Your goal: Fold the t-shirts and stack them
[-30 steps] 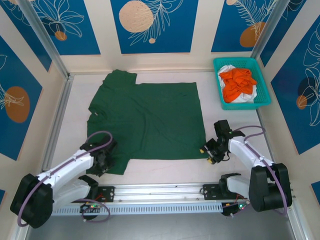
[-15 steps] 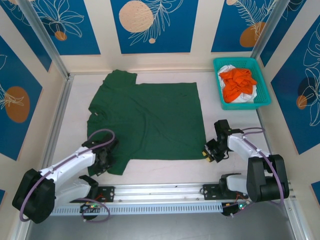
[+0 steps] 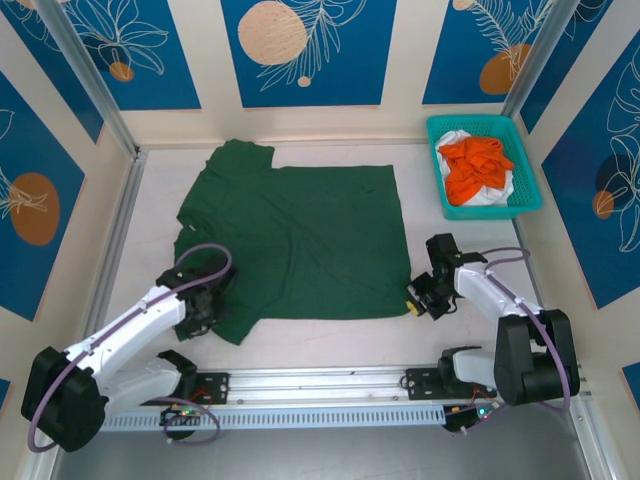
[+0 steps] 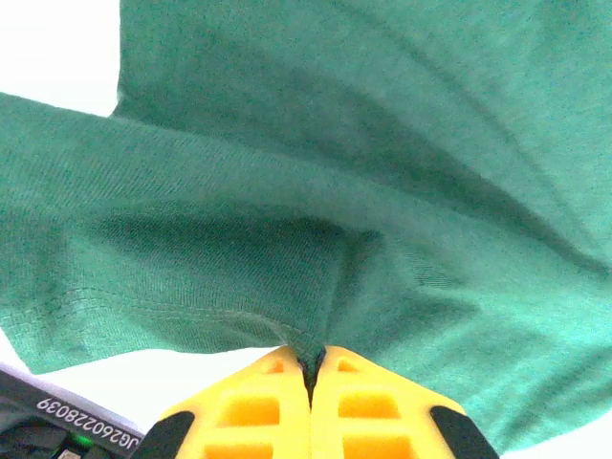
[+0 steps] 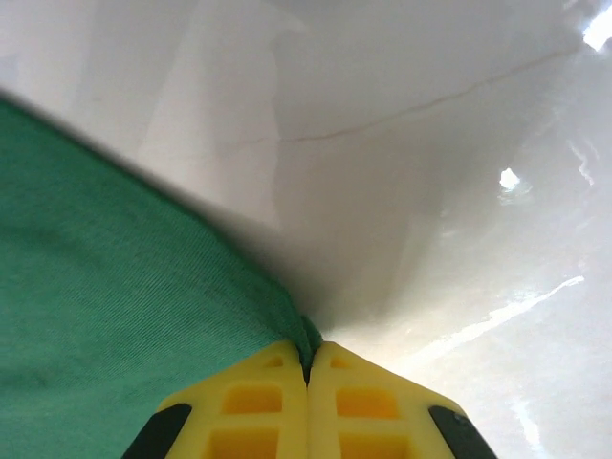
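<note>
Two pinches on the dark green t-shirt. Clamps its near sleeve edge with the left gripper, its near hem corner with the right gripper

A dark green t-shirt is being displayed spread flat on the table, its round neck toward the left, its bottom hem toward the right, and one short sleeve toward the far side. Its near sleeve is being pinched at the edge by the left gripper, the cloth bunching into folds there. Its near-right hem corner is being pinched by the right gripper. An orange t-shirt is being kept crumpled atop a white t-shirt inside the basket at the far right.
</note>
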Motion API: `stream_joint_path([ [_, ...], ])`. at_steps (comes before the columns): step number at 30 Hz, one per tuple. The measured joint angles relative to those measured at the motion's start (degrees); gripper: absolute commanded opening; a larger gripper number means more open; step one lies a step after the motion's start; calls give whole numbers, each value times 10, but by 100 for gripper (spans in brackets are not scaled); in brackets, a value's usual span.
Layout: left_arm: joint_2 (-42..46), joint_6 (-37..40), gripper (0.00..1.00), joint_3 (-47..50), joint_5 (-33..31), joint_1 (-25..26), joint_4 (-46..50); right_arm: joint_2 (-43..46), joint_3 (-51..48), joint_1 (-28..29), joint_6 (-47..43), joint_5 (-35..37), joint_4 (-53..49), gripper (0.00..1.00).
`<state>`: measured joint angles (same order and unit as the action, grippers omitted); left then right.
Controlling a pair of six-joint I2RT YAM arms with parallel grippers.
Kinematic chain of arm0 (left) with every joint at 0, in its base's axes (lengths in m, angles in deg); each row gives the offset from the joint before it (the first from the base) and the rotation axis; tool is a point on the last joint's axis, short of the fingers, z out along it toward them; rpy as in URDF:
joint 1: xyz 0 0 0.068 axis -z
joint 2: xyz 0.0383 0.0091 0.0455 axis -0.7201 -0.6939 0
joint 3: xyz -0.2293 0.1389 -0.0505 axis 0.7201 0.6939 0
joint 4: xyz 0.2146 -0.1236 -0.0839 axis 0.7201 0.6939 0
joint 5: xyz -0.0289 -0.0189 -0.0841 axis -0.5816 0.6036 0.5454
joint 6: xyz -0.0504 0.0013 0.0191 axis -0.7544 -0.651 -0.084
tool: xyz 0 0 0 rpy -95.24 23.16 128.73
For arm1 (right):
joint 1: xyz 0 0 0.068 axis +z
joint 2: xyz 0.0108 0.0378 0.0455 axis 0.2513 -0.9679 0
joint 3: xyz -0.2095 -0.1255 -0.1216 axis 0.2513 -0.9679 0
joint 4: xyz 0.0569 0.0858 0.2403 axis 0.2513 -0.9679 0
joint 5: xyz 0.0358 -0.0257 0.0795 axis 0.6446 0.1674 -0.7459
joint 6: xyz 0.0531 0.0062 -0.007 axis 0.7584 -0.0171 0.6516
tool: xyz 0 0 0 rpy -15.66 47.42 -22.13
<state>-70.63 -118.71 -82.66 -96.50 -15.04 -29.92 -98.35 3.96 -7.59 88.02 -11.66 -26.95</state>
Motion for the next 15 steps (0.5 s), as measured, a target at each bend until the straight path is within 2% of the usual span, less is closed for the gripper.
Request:
stream_joint_path([
  [6, -24, 41, 0, -104, -19, 0, 37, 0, 71, 3, -7, 13, -26, 0],
  [10, -87, 81, 0, -198, -25, 0, 53, -17, 125, 3, -12, 15, -43, 0],
  [15, -180, 144, 0, -303, -34, -13, 55, -79, 197, 3, -24, 19, -57, 0],
])
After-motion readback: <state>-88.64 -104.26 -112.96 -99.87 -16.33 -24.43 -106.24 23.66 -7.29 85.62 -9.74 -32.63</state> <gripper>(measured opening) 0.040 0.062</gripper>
